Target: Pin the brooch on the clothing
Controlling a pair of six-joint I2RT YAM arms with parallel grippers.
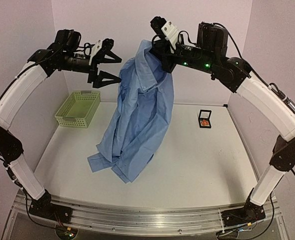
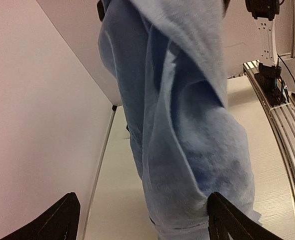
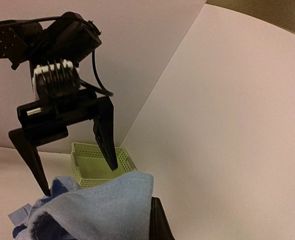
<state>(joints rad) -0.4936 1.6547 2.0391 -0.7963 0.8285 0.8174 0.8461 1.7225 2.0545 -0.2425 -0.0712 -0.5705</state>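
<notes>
The light blue shirt (image 1: pixel 140 120) hangs from my right gripper (image 1: pixel 161 51), which is shut on its upper edge high above the table. The shirt's lower part rests crumpled on the table. In the right wrist view the cloth (image 3: pixel 97 210) is bunched against my dark finger (image 3: pixel 158 222). My left gripper (image 1: pixel 113 68) is open, level with the shirt's top and just left of it. In the left wrist view the hanging shirt (image 2: pixel 187 125) lies between my spread fingers (image 2: pixel 227 220), close to the right one. The tiny orange-red brooch (image 1: pixel 204 119) lies in a small box on the table, right of the shirt.
A green mesh basket (image 1: pixel 77 107) stands at the back left of the table; it also shows in the right wrist view (image 3: pixel 95 165). The black-framed square box (image 1: pixel 204 125) sits at the back right. White walls enclose the table's back and sides.
</notes>
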